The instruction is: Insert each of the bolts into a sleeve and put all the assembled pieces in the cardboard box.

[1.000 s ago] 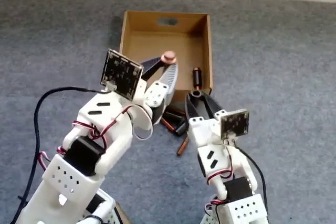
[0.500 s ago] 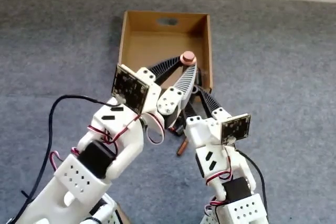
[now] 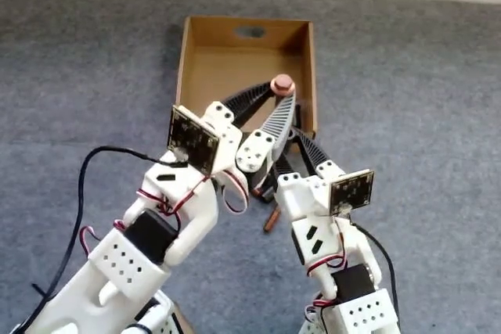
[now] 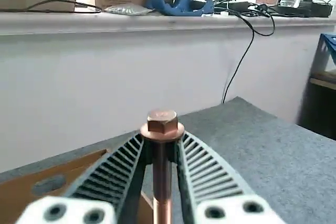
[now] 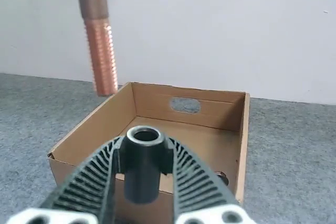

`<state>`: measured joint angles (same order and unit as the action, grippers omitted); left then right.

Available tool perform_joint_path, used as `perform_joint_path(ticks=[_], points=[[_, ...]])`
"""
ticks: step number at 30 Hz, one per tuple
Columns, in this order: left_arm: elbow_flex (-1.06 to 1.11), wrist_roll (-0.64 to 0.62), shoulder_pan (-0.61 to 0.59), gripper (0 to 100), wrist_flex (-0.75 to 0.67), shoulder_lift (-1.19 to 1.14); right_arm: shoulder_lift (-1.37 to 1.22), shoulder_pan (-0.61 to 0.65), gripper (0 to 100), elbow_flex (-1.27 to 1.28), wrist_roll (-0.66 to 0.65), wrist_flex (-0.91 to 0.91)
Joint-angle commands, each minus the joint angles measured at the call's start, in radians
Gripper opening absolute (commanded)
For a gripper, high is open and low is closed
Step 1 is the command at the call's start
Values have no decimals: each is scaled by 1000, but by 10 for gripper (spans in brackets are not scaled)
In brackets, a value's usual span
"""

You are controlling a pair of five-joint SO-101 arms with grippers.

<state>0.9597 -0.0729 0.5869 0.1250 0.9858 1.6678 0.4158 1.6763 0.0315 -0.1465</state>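
Currently the left gripper is pinching a copper bolt upright, head up, over the near right part of the cardboard box. The right gripper is clamping a black sleeve upright, bore facing up, just on the near side of the box's near wall. The bolt's threaded end is hanging above the sleeve's mouth, off to one side and apart from it. Another bolt is lying on the grey carpet between the arms.
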Motion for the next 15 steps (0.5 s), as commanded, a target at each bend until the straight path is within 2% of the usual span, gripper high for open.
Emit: perform_joint_path(ticks=[1, 15], points=[[-74, 2, 18, 7, -25, -77, 10, 7, 9, 22, 5, 22], [-124, 0, 59, 7, -23, -151, 10, 4, 9, 22, 5, 22]])
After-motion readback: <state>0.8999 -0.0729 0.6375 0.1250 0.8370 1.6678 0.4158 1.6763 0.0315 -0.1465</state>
